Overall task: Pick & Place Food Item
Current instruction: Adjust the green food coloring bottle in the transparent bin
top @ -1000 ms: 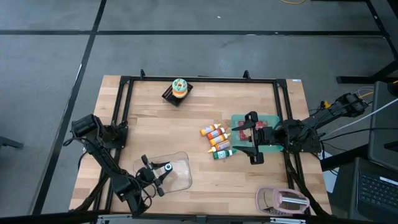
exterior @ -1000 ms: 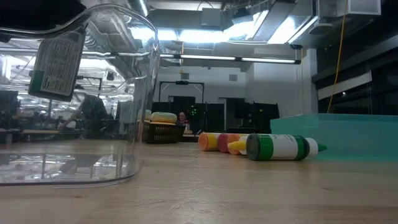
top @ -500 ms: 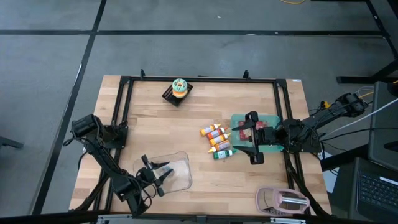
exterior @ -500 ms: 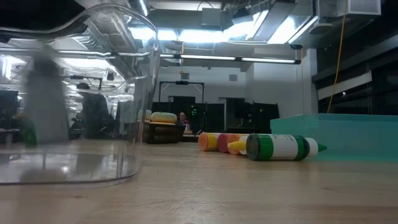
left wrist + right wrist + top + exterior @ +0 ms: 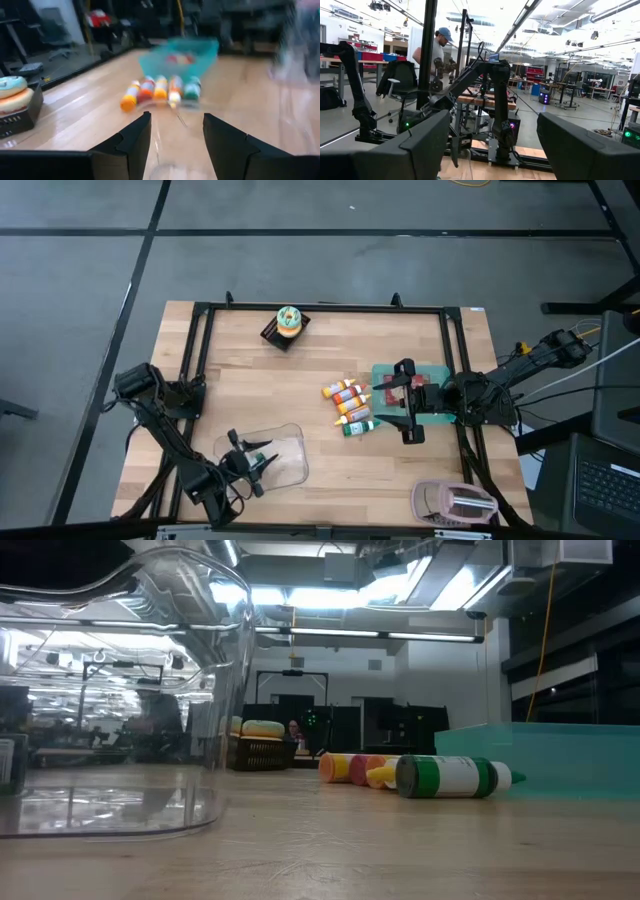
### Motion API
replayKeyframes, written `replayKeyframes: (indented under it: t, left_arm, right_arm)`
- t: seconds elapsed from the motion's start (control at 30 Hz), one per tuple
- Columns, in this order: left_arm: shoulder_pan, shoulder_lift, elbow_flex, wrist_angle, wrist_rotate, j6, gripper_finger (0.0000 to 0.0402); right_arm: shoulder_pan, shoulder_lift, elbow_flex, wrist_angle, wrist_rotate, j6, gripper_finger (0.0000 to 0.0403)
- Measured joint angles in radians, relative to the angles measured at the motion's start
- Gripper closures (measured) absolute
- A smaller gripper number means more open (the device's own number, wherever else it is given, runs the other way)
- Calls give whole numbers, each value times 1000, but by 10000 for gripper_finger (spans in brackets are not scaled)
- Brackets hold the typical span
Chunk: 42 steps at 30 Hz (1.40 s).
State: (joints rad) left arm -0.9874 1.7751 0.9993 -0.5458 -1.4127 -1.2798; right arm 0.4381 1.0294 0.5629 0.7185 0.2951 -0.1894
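Observation:
A clear plastic container [image 5: 272,456] stands near the table's front left and fills the left of the low view [image 5: 120,690]. Through its wall, a white-and-green bottle [image 5: 8,764] shows low at the picture's edge, down on the container's floor. My left gripper [image 5: 256,464] hovers over the container's left part. It is open, with nothing between its fingers [image 5: 131,141]. My right gripper [image 5: 392,402] hangs open above the teal tray [image 5: 432,372], raised and pointing into the room [image 5: 490,145]. Several sauce bottles [image 5: 350,406] lie side by side on the table left of the tray.
A doughnut on a black stand [image 5: 287,323] sits at the far edge. A pink-and-white item [image 5: 455,502] lies at the front right corner. A black frame [image 5: 320,308] runs around the table. A green-capped bottle [image 5: 455,777] lies nearest the camera in the low view. Bare wood stretches between the container and the bottles.
My left gripper has opened and let go of the white-and-green bottle, staying in place over the container. The bottle, first held high inside the clear container, has fallen to its floor. My right arm has kept still.

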Motion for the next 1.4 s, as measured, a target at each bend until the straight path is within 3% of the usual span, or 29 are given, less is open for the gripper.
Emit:
replayKeyframes:
  t: [0.13,0.33,0.53,0.67,1.03,1.4]
  left_arm:
    - [23,-70,63,-69,285,154,229]
    - [129,-164,171,-278,792,98,229]
    - [176,-156,304,-489,1106,-11,229]
    - [188,-123,319,-499,1281,-94,229]
    - [198,42,319,-532,1472,-139,229]
    - [198,87,286,-548,1488,-132,229]
  right_arm:
    - [0,0,0,0,0,0,107]
    - [0,0,0,4,0,11,107]
    - [0,0,0,6,1,21,107]
    - [0,0,0,-8,0,21,107]
    - [0,0,0,-25,-20,9,108]
    - [0,0,0,-16,-24,-6,108]
